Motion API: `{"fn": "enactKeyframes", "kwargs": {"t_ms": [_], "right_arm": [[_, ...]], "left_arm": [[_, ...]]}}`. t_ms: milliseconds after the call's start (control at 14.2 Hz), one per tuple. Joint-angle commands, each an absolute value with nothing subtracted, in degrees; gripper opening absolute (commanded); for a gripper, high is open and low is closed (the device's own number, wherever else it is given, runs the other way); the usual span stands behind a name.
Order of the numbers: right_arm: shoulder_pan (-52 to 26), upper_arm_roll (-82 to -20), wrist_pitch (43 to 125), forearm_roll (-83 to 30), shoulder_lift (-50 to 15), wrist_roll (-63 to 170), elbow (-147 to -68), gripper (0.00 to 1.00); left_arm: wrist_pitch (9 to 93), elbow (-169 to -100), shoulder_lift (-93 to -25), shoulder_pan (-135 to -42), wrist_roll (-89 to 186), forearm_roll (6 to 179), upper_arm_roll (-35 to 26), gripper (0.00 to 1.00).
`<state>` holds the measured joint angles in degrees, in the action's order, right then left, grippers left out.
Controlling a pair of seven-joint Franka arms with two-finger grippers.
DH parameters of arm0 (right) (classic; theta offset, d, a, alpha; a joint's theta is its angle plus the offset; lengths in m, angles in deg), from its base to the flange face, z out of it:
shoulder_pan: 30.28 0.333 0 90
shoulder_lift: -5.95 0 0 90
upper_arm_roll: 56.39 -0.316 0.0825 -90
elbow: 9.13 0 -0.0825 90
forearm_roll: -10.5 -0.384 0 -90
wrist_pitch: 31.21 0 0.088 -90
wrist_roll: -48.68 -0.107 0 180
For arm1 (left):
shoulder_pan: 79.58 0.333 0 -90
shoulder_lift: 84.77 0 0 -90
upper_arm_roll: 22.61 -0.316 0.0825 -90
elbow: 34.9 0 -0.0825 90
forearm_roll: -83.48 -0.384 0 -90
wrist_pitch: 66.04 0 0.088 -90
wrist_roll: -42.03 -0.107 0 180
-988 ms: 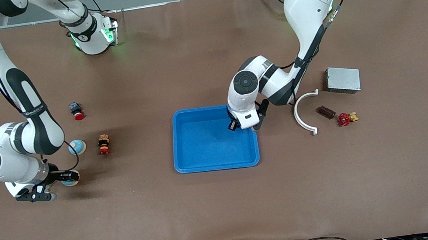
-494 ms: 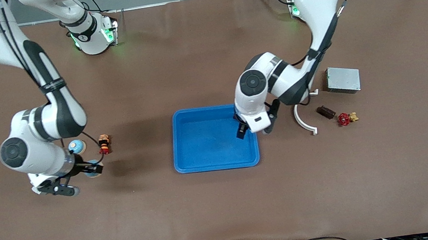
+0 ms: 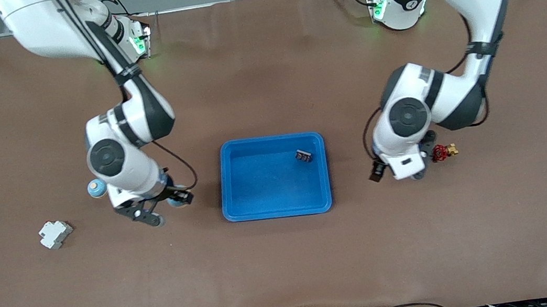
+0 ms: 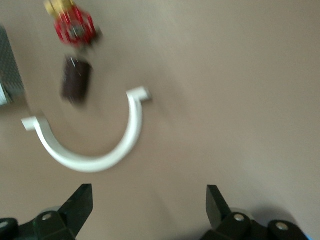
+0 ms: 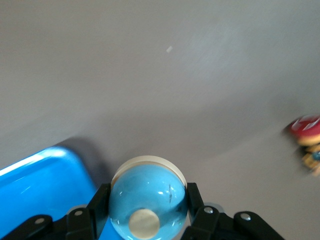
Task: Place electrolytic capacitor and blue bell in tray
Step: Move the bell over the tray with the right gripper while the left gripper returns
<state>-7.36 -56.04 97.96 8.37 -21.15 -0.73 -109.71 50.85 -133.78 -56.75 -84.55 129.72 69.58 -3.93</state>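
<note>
The blue tray (image 3: 237, 200) lies mid-table. A small dark electrolytic capacitor (image 3: 303, 156) rests in it near the rim toward the left arm's end. My right gripper (image 3: 167, 205) hangs over the table beside the tray, on the right arm's side, shut on a blue bell (image 5: 147, 200) with a cream base; the bell (image 3: 174, 200) peeks out under the wrist. The tray's corner (image 5: 35, 185) shows close by in the right wrist view. My left gripper (image 3: 397, 175) is open and empty over bare table between the tray and a red valve (image 3: 441, 152); its fingertips (image 4: 81, 197) stand wide apart.
A second blue bell (image 3: 96, 188) sits on the table beside the right arm. A white part (image 3: 55, 234) lies toward the right arm's end. Below the left gripper lie a white curved clip (image 4: 95, 150), a brown cylinder (image 4: 75, 82) and the red valve (image 4: 75, 27). A red-topped figure (image 5: 307, 132) stands off to one side.
The left gripper opened, left the capacitor in the tray and swung away toward the left arm's end. The right arm carried the blue bell toward the tray, uncovering the white part.
</note>
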Motion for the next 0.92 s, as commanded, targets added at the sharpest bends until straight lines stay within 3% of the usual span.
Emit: {"fn": "enactKeyframes", "kwargs": {"t_ms": [0, 353, 847], "right_arm": [[-3.4, -55.3, 97.8, 7.8, -20.5, -8.2, -109.1, 0.0], [3.3, -55.4, 97.6, 7.7, -23.6, -17.0, -106.7, 0.0], [11.2, -55.3, 98.2, 8.2, -30.6, -29.4, -100.9, 0.0]], "left_arm": [[51.4, -141.6, -61.8, -77.2, 120.6, 67.7, -3.2, 1.0], [52.3, -145.6, -61.8, -71.5, 114.3, 63.5, -2.9, 1.0], [66.8, -154.9, -61.3, -66.7, 112.6, 60.0, -3.1, 1.0]]}}
